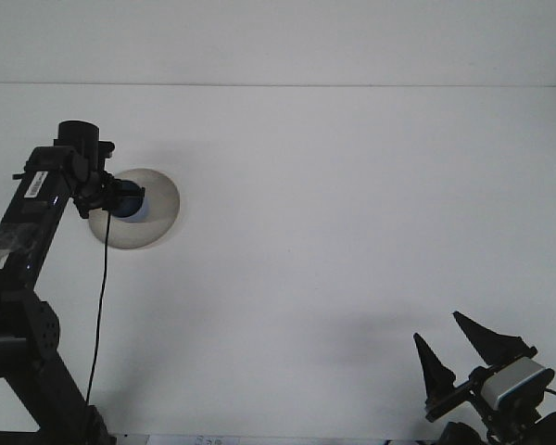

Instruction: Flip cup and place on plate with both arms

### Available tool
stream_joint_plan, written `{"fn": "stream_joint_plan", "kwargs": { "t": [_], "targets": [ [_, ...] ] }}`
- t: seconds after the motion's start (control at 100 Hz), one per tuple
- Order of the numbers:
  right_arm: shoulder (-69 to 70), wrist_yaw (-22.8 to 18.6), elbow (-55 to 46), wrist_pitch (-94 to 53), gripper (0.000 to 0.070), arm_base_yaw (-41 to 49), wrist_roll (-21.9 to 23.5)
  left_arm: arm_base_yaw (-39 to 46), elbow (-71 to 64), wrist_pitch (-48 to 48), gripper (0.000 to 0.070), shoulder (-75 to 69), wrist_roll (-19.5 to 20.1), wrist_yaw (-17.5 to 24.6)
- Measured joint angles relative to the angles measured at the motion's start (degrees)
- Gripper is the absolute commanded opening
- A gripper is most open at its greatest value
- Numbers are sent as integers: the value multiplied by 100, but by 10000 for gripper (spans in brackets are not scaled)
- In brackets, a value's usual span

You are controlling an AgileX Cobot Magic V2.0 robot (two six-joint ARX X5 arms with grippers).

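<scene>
Our left gripper holds the dark blue cup over the plate at far left; our right gripper rests near right, jaws apart.

Setting is a robot test bench in a lab-type room. A plain white table fills the view, backed by a bare white wall. Black robot arms with exposed cabling stand at its near edge.

Black left arm with white label, dangling cable; right gripper's pointed black fingers.
</scene>
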Motion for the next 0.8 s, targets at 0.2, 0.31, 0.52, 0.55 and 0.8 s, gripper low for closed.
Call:
{"fn": "stream_joint_plan", "kwargs": {
  "t": [0.2, 0.31, 0.52, 0.55, 0.8],
  "targets": [
    [0, 0, 0, 0, 506, 0, 46, 0, 0, 55, 23, 59, -24, 2],
    [0, 0, 0, 0, 506, 0, 70, 0, 0, 105, 242, 59, -76, 2],
    [0, 0, 0, 0, 506, 0, 92, 0, 72, 63, 548, 61, -243, 2],
    [0, 0, 0, 0, 506, 0, 94, 0, 140, 17, 548, 59, -286, 2],
    [0, 0, 0, 0, 506, 0, 105, 0, 597, -181, 548, -411, -450, 2]
  ]
}}
